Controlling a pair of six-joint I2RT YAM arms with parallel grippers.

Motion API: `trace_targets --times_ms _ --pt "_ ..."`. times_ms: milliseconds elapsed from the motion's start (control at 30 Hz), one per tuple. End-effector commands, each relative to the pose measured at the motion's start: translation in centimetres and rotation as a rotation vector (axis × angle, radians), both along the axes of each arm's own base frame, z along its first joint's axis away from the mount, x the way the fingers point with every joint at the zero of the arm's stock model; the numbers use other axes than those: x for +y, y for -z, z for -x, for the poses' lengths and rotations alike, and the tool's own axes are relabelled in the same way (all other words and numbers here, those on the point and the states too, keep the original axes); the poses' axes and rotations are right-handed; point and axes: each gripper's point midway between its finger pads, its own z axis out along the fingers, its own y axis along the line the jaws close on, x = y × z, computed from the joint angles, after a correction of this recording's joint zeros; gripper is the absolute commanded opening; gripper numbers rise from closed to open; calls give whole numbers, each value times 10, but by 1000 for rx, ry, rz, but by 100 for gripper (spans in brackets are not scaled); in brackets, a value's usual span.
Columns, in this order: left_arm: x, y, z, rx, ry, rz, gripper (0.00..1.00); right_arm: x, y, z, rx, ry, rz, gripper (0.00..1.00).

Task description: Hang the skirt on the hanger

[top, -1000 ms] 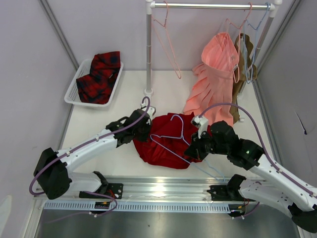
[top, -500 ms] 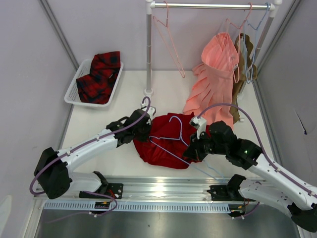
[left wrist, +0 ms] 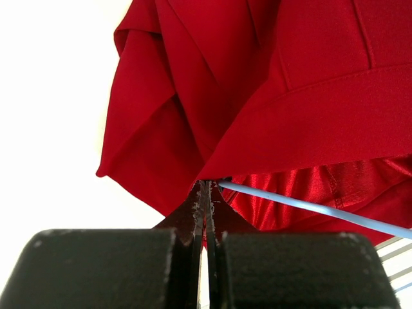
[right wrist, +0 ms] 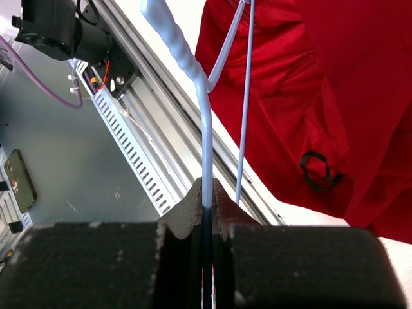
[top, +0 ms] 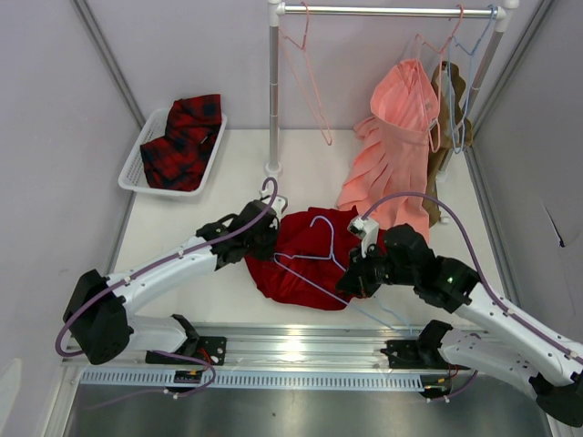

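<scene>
Red right at the tips of the left end effector (left wrist: pixel 205 193): clamped flat shut on a folded edge of the skirt (left wrist: pixel 257 96), apparently holding that opening up. Just beside those tips, running off rightward under the fabric edge: the pale blue wire of the hanger (left wrist: pixel 309 208). Over at the right end effector (right wrist: pixel 206 190): pinched closed on a thin shoulder wire of the hanger, with the skirt just ahead and to its right, heaped on the worktop (top: pixel 228 182). Looks like the threading step, feeding the hanger into the held-open skirt. Next, probably: push the wire deeper while keeping the edge raised, and mind the little black loop (right wrist: pixel 318 170). Well beyond the left end effector, off to its left: white basket (top: pixel 137 157), holding only a red-and-black plaid garment (top: pixel 187 137).
</scene>
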Motion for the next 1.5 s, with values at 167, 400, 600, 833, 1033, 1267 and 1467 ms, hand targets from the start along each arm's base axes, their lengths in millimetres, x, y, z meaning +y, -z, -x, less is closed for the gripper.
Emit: trace_targets --times_ms 167,400,600,833,1033,1267,1467 --pt "-18 -21 -5 -41 60 58 0 5 -18 -10 -65 48 -80 0" --pt "-22 -22 -3 -34 82 56 0 9 -18 -14 -81 50 -105 0" --pt "-19 -24 -8 -49 54 39 0 9 -13 -11 -69 40 -107 0" --pt "-17 -22 -10 -41 38 19 0 10 -12 -3 -48 24 -134 0" --pt "-14 -24 -8 -44 32 7 0 7 -12 0 -40 31 -145 0" --pt "-10 -22 -9 -50 19 -6 0 6 -14 5 -29 20 -160 0" --pt "-10 -25 -10 -59 11 -2 0 7 -10 8 -8 7 -161 0"
